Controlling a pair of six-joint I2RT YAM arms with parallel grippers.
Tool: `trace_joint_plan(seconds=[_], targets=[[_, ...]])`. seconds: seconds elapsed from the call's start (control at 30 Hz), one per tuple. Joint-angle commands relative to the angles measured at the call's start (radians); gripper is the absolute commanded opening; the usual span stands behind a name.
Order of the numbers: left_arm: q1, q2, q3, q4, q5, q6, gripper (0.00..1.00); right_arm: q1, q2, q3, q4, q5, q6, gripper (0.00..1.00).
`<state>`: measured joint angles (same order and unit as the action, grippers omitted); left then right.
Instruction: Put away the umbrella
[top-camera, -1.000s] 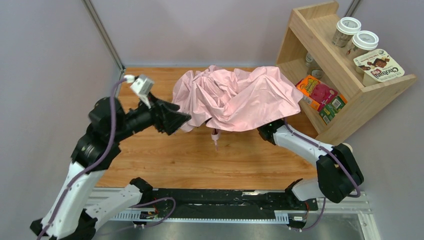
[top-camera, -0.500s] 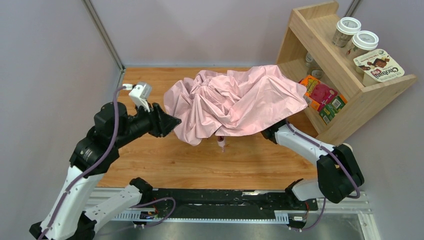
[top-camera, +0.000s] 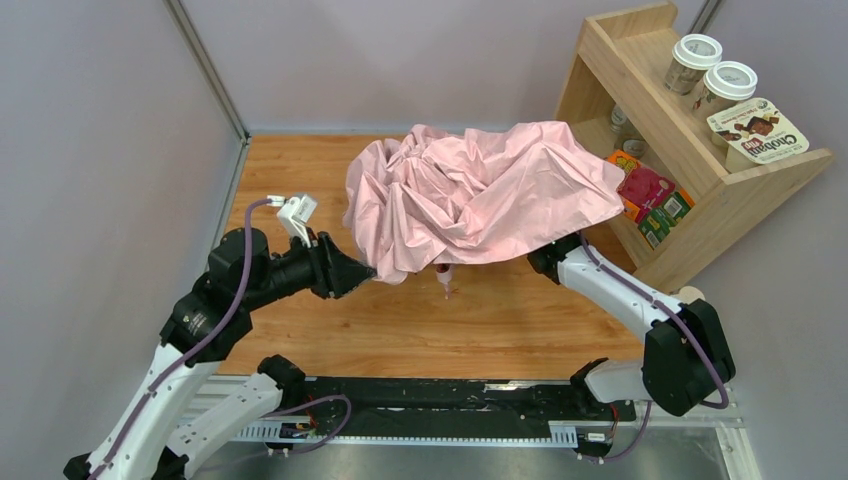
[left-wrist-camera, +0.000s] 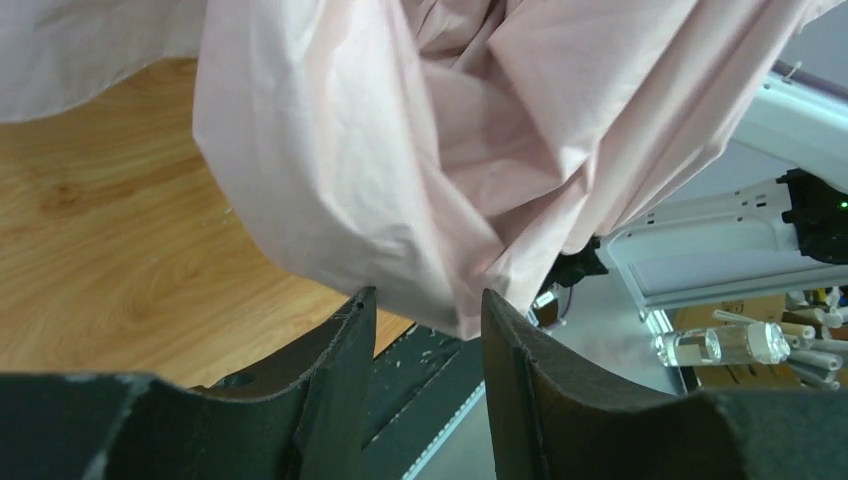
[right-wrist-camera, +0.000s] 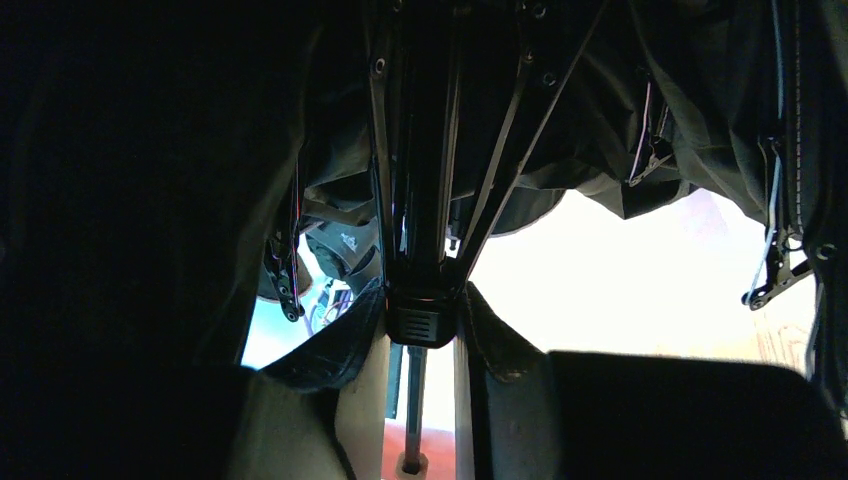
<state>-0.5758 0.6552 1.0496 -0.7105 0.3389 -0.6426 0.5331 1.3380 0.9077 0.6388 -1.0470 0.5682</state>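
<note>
Left grip: the left end effector (top-camera: 360, 272) sits on the far side of the umbrella (top-camera: 490, 195) from the shelf (top-camera: 690, 235), at the lower left hem of the cloth. Its fingers (left-wrist-camera: 330, 350) stand partly apart, with a clear gap between them.
Left contact: a hanging corner of the pink fabric (left-wrist-camera: 400, 150) dips into that gap and touches the tip of 1 finger. It is not pinched flat.
Right grip: the right end effector (right-wrist-camera: 422, 305) is under the cloth on the side nearer the shelf, hidden from the top camera. It is narrow, with its 2 fingers closed on a black block on the umbrella's shaft (right-wrist-camera: 420, 150). Thin dark ribs fan out above the block.
Umbrella: held up off the worktop (top-camera: 480, 320), just left of the shelf. The crumpled pink cloth spreads wide, and its right edge overlaps the shelf's lower level. A short stub (top-camera: 444, 284) pokes down from the near hem.
Shelf top: 2 cups (top-camera: 697, 55) with white lids, and beside them a yogurt tub.
Writing: the tub reads "Chobani", with "flip" in smaller print.
Shelf lower level: red, orange and green snack packs (top-camera: 650, 195), their print too small to read.
</note>
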Motion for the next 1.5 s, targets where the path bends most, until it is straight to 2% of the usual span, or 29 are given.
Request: trace_joint_plan(seconds=[0.0,0.1,0.13,0.2,0.23,0.33,0.5,0.63,0.77,0.83,0.93,1.03,1.07,1.17,1.23,1.27,1.3,1.4,1.47], targets=[[-0.001,0.05,0.056,0.092,0.045,-0.017,0.5,-0.004,-0.043,0.033,0.019,0.062,-0.048,0.0],[-0.001,0.04,0.088,0.059,0.008,-0.002,0.71,-0.004,-0.039,0.037,-0.033,0.094,-0.085,0.0],[-0.002,0.037,0.095,0.024,-0.006,0.006,0.72,-0.005,-0.036,0.046,-0.056,0.113,-0.094,0.0],[-0.001,0.041,0.116,-0.027,-0.029,0.012,0.7,-0.004,-0.039,0.056,-0.115,0.16,-0.117,0.0],[-0.001,0.05,0.125,-0.053,-0.04,0.011,0.65,-0.004,-0.039,0.059,-0.132,0.18,-0.123,0.0],[-0.001,0.069,0.127,-0.06,-0.018,0.014,0.62,-0.004,-0.031,0.066,-0.159,0.222,-0.125,0.0],[-0.001,0.138,0.133,-0.063,-0.006,0.041,0.68,-0.004,-0.025,0.057,-0.134,0.239,-0.096,0.0],[-0.001,0.188,0.119,-0.04,0.006,0.054,0.68,-0.004,-0.026,0.054,-0.107,0.216,-0.073,0.0],[-0.001,0.222,0.122,-0.029,-0.031,0.07,0.64,-0.002,-0.031,0.06,-0.099,0.191,-0.061,0.0],[-0.001,0.236,0.133,-0.014,-0.057,0.075,0.58,-0.002,-0.034,0.053,-0.082,0.185,-0.05,0.0],[-0.001,0.254,0.165,-0.043,-0.144,0.09,0.41,-0.004,-0.042,0.046,-0.07,0.176,-0.041,0.0],[-0.001,0.265,0.187,-0.06,-0.189,0.118,0.29,-0.004,-0.042,0.048,-0.051,0.163,-0.016,0.0],[-0.001,0.264,0.187,-0.052,-0.19,0.124,0.2,-0.004,-0.04,0.051,-0.044,0.163,-0.005,0.0],[-0.001,0.256,0.176,-0.021,-0.173,0.112,0.15,-0.004,-0.034,0.059,-0.025,0.157,0.025,0.0],[-0.001,0.256,0.173,-0.009,-0.115,0.092,0.26,-0.004,-0.04,0.057,-0.024,0.163,0.025,0.0],[-0.001,0.256,0.17,-0.009,-0.104,0.077,0.42,-0.004,-0.045,0.057,-0.024,0.168,0.021,0.0],[-0.001,0.251,0.167,-0.012,-0.094,0.07,0.5,-0.004,-0.046,0.057,-0.025,0.171,0.022,0.0],[-0.001,0.235,0.121,0.037,-0.067,0.04,0.56,-0.002,-0.045,0.059,-0.005,0.17,0.038,0.0],[-0.002,0.236,0.105,0.068,-0.064,0.031,0.56,0.002,-0.04,0.056,0.012,0.171,0.053,0.0]])
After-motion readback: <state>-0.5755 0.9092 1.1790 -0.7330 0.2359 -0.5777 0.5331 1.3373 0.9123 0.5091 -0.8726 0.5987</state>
